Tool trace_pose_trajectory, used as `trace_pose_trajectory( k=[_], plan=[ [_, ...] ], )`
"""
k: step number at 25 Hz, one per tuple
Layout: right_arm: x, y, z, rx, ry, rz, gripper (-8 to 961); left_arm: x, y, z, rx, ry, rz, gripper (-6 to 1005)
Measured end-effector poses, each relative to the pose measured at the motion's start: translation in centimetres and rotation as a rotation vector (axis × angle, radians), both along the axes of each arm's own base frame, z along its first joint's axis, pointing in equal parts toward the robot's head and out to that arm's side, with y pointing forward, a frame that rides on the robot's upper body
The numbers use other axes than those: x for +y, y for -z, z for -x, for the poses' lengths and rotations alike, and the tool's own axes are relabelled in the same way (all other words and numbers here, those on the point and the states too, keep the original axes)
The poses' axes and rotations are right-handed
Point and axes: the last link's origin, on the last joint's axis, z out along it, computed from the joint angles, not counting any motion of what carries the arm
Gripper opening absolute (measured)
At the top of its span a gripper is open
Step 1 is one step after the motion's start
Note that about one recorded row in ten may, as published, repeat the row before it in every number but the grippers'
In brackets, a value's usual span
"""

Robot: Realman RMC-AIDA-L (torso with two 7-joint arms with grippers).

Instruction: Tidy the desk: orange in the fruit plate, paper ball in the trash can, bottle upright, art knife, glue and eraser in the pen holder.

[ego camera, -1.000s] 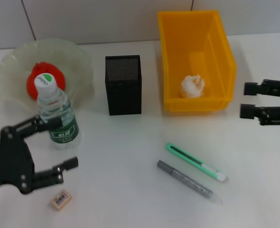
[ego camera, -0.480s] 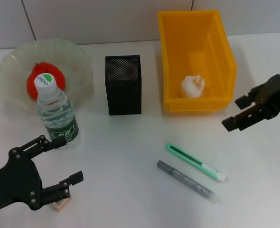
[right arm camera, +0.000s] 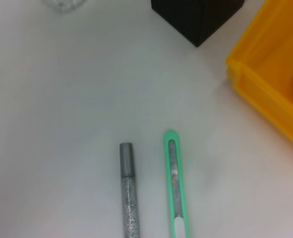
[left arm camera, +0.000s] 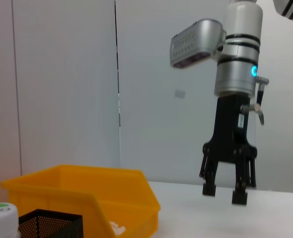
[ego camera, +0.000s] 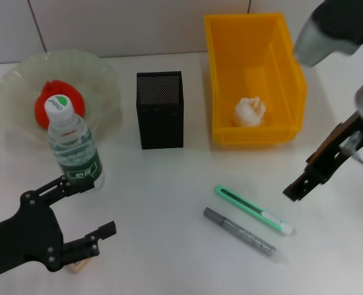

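The orange [ego camera: 57, 98] lies in the glass fruit plate [ego camera: 15, 80] at the back left. In front of the plate the bottle [ego camera: 74, 150] stands upright. The paper ball [ego camera: 249, 112] rests in the yellow trash can [ego camera: 255, 37]. Beside it is the black mesh pen holder [ego camera: 160, 110]. The green art knife [ego camera: 253, 209] and the grey glue [ego camera: 243, 235] lie side by side at the front right, also seen as art knife [right arm camera: 175, 183] and glue [right arm camera: 129, 191]. My right gripper [ego camera: 294, 190] hangs open just right of the knife. My left gripper [ego camera: 101, 206] is open over the eraser [ego camera: 77, 266], which is mostly hidden.
The left wrist view shows the right gripper [left arm camera: 224, 193] pointing down at the table, with the trash can [left arm camera: 87, 191] and pen holder [left arm camera: 49, 223] in front. White table surface lies between the bottle and the knife.
My right arm has swung in from the right and turned downward beside the art knife. My left gripper has come down a little beside the bottle, over the eraser.
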Motion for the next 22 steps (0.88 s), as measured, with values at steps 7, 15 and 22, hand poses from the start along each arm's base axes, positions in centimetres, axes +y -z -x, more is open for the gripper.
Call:
trace_pose_trajectory(
  k=[7, 15, 22],
  plan=[
    [0.6, 3.4, -0.5, -0.033, 0.020, -0.001, 830, 0.0, 0.3, 0.0, 0.004, 0.013, -0.007, 811],
    [1.0, 6.0, -0.8, -0.061, 0.024, 0.003, 830, 0.1, 0.5, 0.2, 0.017, 0.009, -0.012, 810],
    [1.1, 7.8, -1.0, -0.093, 0.030, 0.006, 829, 0.1, 0.6, 0.2, 0.026, 0.022, -0.015, 810]
  ],
)
